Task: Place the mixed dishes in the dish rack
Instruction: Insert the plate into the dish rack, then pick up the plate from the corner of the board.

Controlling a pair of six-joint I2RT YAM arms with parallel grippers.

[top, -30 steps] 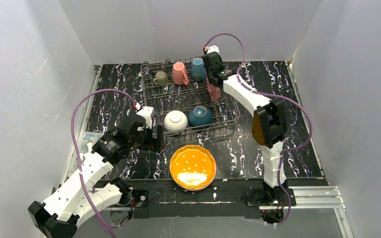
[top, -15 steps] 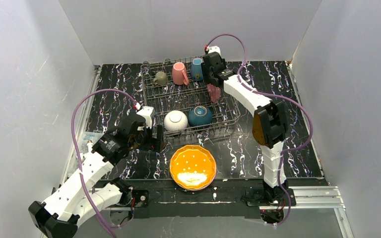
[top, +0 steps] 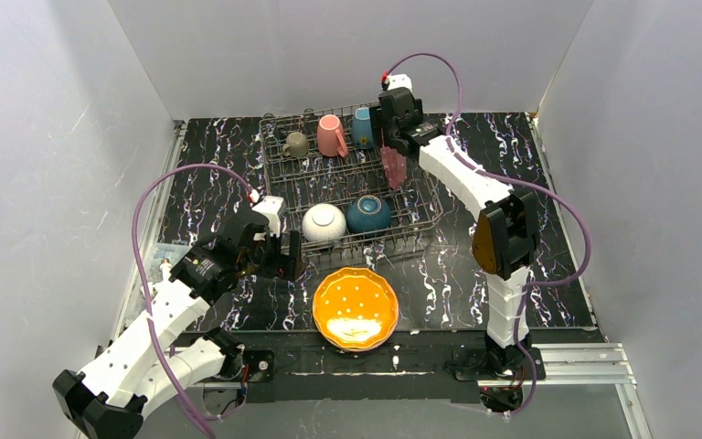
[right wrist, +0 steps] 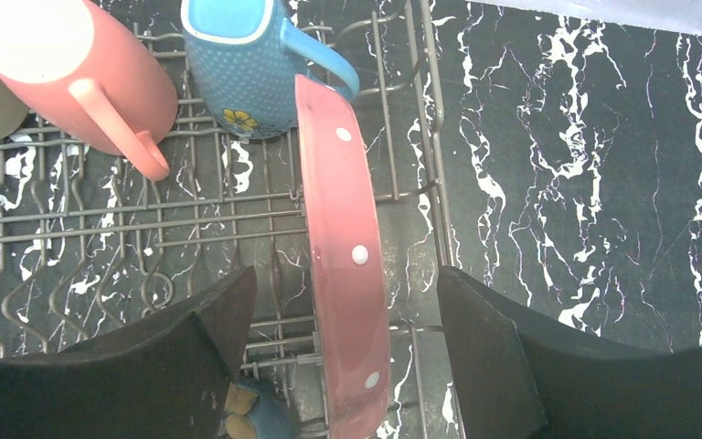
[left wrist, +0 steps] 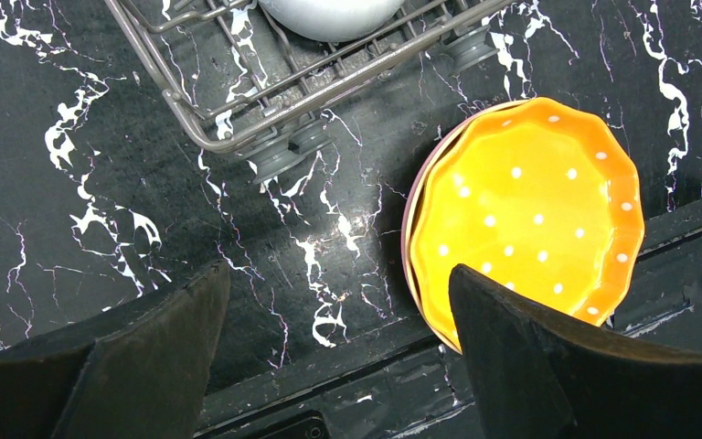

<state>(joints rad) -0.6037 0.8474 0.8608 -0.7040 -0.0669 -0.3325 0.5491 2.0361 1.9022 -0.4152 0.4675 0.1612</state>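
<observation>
The wire dish rack holds an olive-grey mug, a pink mug, a teal mug, a white bowl and a dark-blue bowl. A pink dotted plate stands on edge at the rack's right side. My right gripper hangs open just above it, one finger on each side, with gaps showing. An orange dotted plate lies on a pink plate at the table's near edge. My left gripper is open and empty, well above the table left of that stack.
The rack's near-left corner sits just beyond my left gripper. Black marbled table runs right of the rack. White walls enclose the table on three sides. The arms' base rail lies along the near edge.
My right gripper has opened off the pink plate and risen a little; the plate stays standing in the rack. The left arm has not moved.
</observation>
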